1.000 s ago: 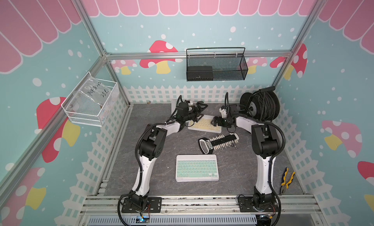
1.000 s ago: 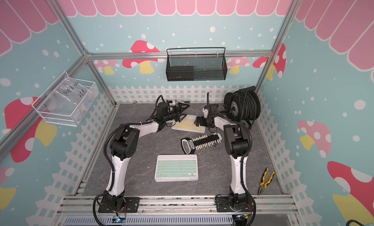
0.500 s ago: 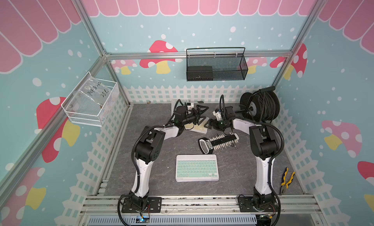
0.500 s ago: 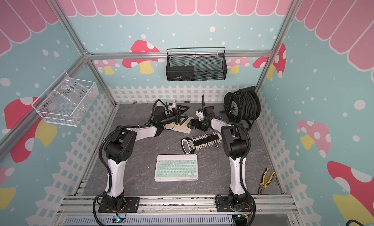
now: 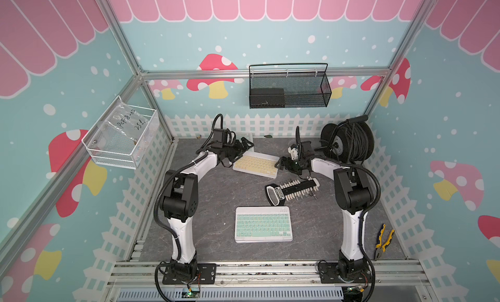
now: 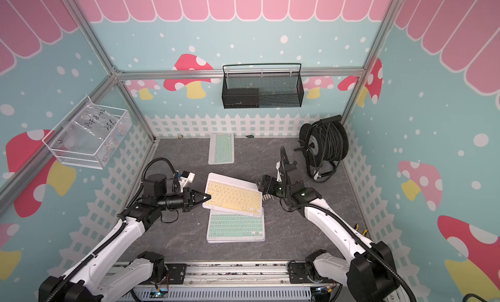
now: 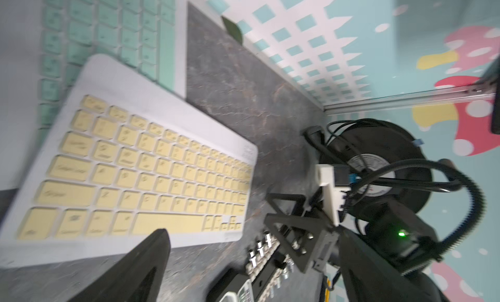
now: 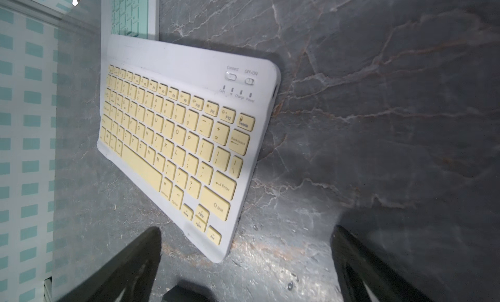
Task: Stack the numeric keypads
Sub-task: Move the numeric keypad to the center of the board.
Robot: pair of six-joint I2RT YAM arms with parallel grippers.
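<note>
Toward back of table (image 5: 216, 206), flat between left pincer (image 5: 244, 151) and right pincer (image 5: 281, 164), both spread apart, empty: yellow keypad (image 5: 255, 165), flanked at short ends, likely for joint lift onto mint keypad (image 5: 263, 225) nearer front.

Two mint keypads (image 6: 234, 229) (image 6: 221, 148), one yellow keypad (image 6: 233, 197), one peg holder (image 5: 295, 190), one cable reel (image 6: 326, 143)

The yellow-keyed keypad (image 8: 184, 146) looks matt white plastic; the tabletop (image 8: 378, 124) is stone-veined, matt grey.
</note>
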